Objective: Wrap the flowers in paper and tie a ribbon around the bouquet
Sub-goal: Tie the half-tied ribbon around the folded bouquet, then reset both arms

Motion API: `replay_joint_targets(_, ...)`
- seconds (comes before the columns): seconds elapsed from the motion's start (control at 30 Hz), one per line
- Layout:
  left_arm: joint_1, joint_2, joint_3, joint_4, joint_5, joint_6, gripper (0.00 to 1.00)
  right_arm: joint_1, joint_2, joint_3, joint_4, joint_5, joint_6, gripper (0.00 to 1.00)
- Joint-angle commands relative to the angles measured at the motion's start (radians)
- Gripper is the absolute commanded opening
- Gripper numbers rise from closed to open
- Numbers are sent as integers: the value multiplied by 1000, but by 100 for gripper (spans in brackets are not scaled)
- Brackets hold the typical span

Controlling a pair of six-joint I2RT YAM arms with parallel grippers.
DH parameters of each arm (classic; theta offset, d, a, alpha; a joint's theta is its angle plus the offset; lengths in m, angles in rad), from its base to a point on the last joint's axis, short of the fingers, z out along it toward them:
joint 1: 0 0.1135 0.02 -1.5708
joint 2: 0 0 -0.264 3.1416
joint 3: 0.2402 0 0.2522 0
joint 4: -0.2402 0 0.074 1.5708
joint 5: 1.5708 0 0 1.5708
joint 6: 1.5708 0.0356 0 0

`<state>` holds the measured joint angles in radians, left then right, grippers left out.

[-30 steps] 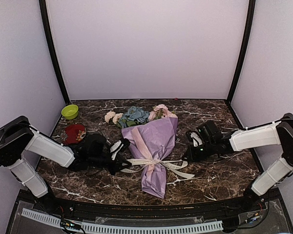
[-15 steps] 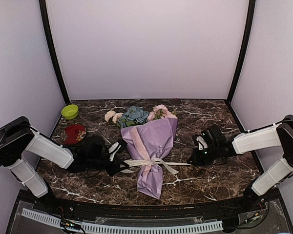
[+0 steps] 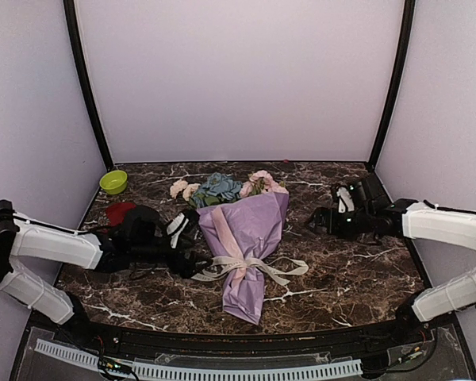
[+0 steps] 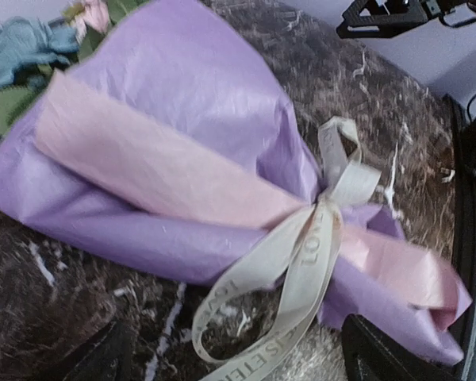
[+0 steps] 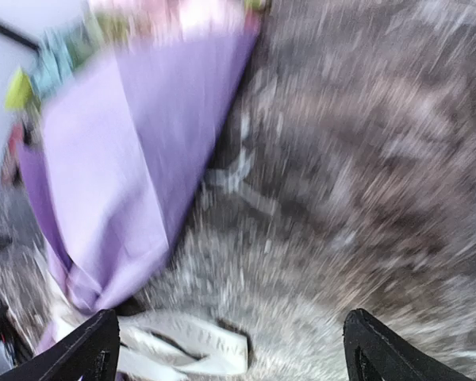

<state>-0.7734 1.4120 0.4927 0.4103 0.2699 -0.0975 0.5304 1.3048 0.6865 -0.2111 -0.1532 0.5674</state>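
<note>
Bouquet (image 3: 250,230) lies mid-frame on the table (image 3: 349,278), flowers (image 3: 218,189) toward the back. Ribbon (image 3: 250,268) is knotted at the narrow waist, cinching the paper (image 4: 182,87) shut; tying looks done. Left claw (image 3: 189,248) is spread wide and empty, just left of the knot. Right claw (image 3: 316,224) is also wide and empty, well apart at right. Green bowl (image 3: 113,182) and red cup (image 3: 119,213) sit at left, blocking nothing. Right wrist view is blurred.

The ribbon (image 4: 305,258) bears printed capital letters. In the left wrist view, the tail just below the knot reads "LOVE", and the lower loop shows a fragment like "IS ETE", cut off at the frame edge. In the right wrist view its lettering is too blurred to read.
</note>
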Motion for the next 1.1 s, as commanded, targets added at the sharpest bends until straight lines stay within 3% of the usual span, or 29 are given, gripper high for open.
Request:
replay_joint_targets(0.0,19,-179,98,-156,-94,79,98,-81,-161,85,-52,161,-39,100)
replay_joint_targets(0.13,111,-265,198,-264,-211,7,99,-138,-305,114,-36,263,-82,100)
replay_joint_targets(0.27,230,-250,343,-461,-360,-83,99,-170,-410,118,-21,384,-109,100)
replay_joint_targets(0.37,297,-258,373,-521,-455,-115,99,-186,-471,76,20,426,-148,100)
replay_joint_targets(0.5,383,-277,299,-505,-512,-208,99,-203,-517,-27,74,500,-139,100)
replay_joint_targets(0.6,393,-279,200,-480,-529,-292,99,-210,-551,-145,196,469,-118,100)
replay_joint_targets(0.7,393,-305,95,-427,-509,-365,99,-209,-570,-253,302,522,-2,100)
replay_joint_targets(0.87,394,-388,-69,-288,-504,-369,99,-210,-542,-328,328,565,59,100)
replay_joint_targets(1.07,393,-434,-113,-316,-611,-359,99,-210,-501,-365,362,537,72,100)
